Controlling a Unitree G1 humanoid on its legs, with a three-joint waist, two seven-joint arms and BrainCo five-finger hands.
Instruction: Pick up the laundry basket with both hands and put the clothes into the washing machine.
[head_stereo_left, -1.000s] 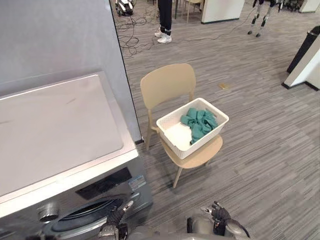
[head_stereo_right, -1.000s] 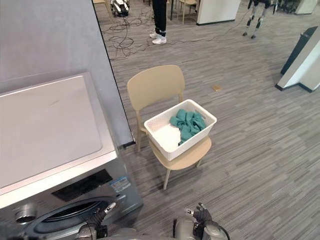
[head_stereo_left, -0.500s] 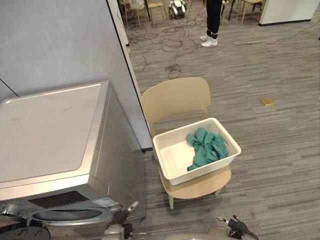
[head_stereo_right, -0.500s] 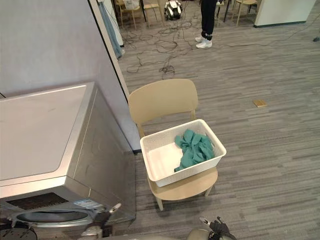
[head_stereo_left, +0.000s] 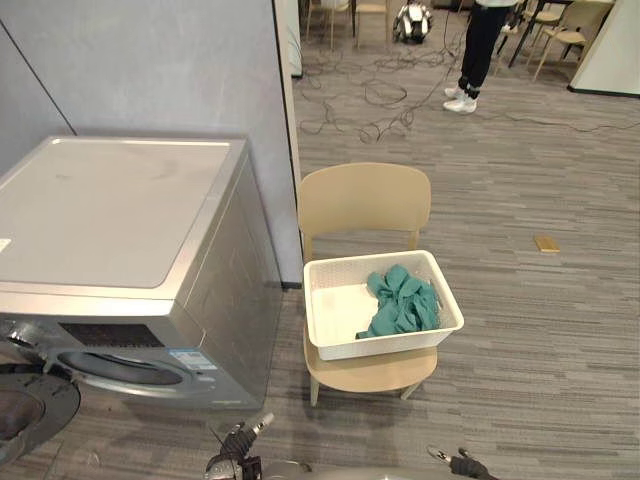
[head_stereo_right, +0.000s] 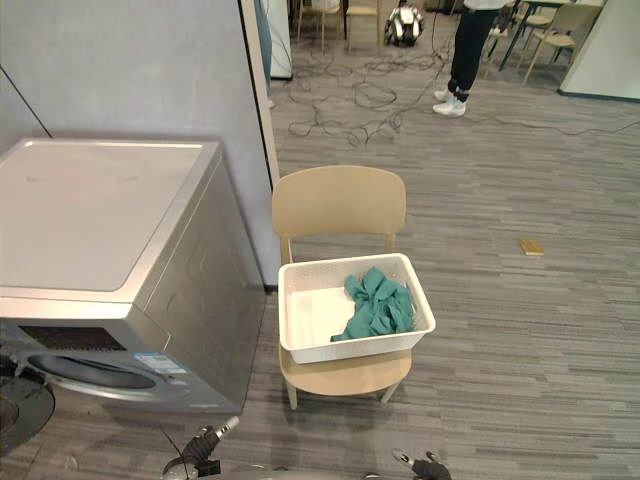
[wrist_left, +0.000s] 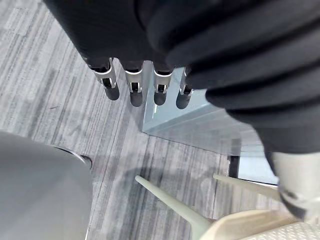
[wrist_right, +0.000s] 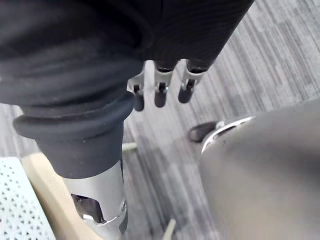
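Grey plank floor, open room. Washing machine (head_stereo_left: 120, 220) stands ahead-left of my left hand (wrist_left: 132, 84), whose fingers hang straight and empty. Laundry basket (head_stereo_left: 385, 346) with green clothes (head_stereo_left: 405, 302) sits on a chair (head_stereo_left: 365, 200), ahead between both hands and well apart from them. My right hand (wrist_right: 160, 86) is likewise relaxed and empty. Risk: uneven grips would tilt the basket and spill the clothes.

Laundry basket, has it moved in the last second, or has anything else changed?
Only the camera moved, swinging round to face the chair squarely. The laundry basket stays on it with the green clothes inside; left hand and right hand hang open, empty.
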